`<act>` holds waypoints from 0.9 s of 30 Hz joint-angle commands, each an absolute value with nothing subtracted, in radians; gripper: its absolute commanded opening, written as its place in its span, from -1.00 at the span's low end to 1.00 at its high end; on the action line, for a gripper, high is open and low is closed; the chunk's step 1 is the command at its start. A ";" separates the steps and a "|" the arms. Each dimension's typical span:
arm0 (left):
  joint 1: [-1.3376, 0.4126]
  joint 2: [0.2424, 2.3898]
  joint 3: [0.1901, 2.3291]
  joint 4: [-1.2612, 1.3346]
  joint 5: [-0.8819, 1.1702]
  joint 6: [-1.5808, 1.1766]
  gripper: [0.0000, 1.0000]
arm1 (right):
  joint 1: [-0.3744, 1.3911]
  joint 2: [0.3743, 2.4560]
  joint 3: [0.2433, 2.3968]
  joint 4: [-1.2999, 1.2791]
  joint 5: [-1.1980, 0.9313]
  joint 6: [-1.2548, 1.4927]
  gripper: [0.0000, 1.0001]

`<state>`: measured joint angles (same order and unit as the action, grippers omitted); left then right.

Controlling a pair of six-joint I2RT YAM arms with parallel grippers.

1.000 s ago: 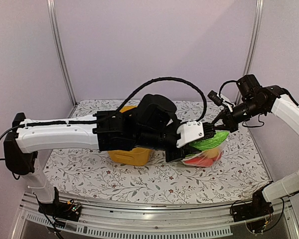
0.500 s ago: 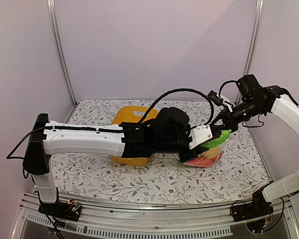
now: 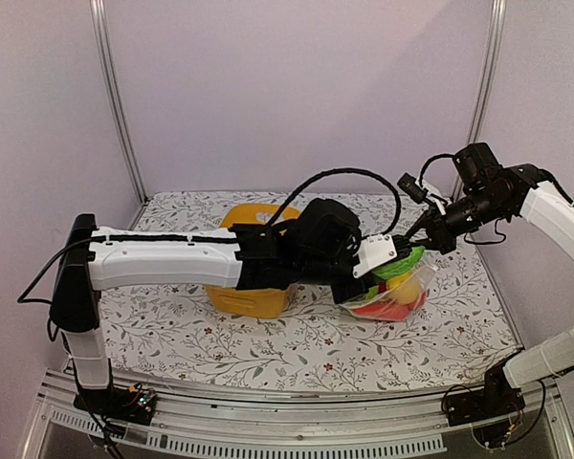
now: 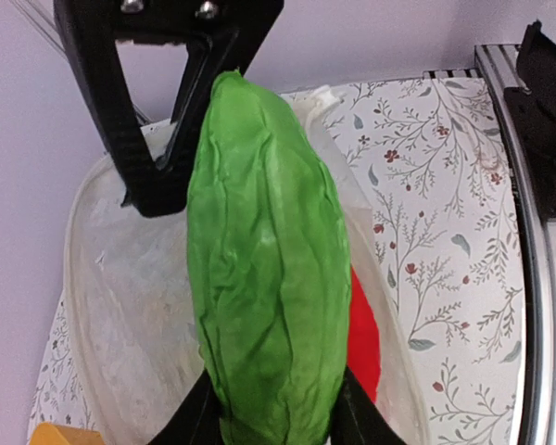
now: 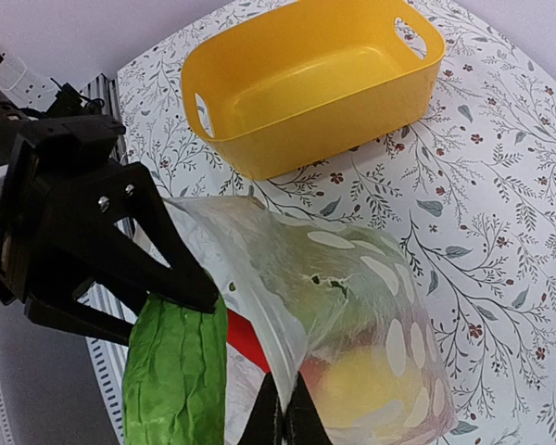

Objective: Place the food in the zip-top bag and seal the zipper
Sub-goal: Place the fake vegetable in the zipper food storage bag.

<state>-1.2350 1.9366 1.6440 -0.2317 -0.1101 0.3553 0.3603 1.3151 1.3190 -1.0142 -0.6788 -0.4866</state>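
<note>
green vegetable (image 4: 264, 269), pinched lengthwise in left end effector (image 4: 276, 419), points into zip-top bag (image 5: 352, 306); right end effector (image 5: 285, 417) pinches rim.

Left arm (image 3: 163, 260) extended rightward across frame centre; left gripper (image 3: 399, 262) fingers clamped on the green food piece (image 4: 264, 278). Right arm (image 3: 555, 210) reaches in from upper right; right gripper (image 3: 423, 240) fingers pinched shut on the zip-top bag (image 5: 352, 278)
</note>
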 commanded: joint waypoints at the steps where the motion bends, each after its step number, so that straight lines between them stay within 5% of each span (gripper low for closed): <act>1: -1.191 1.964 1.618 -0.314 -0.161 0.331 -0.38 | 0.365 1.303 1.312 -1.020 -0.715 -0.480 -1.00; 8: -1.175 2.007 1.680 -0.371 -0.166 0.351 -0.34 | 0.365 1.313 1.312 -1.011 -0.715 -0.477 -1.00; 17: -1.200 2.091 1.819 -0.447 -0.255 0.457 0.19 | 0.365 1.318 1.318 -1.017 -0.705 -0.477 -1.00; 27: -1.235 1.951 1.758 -0.402 -0.341 0.449 0.33 | 0.365 1.317 1.309 -1.012 -0.712 -0.480 -1.00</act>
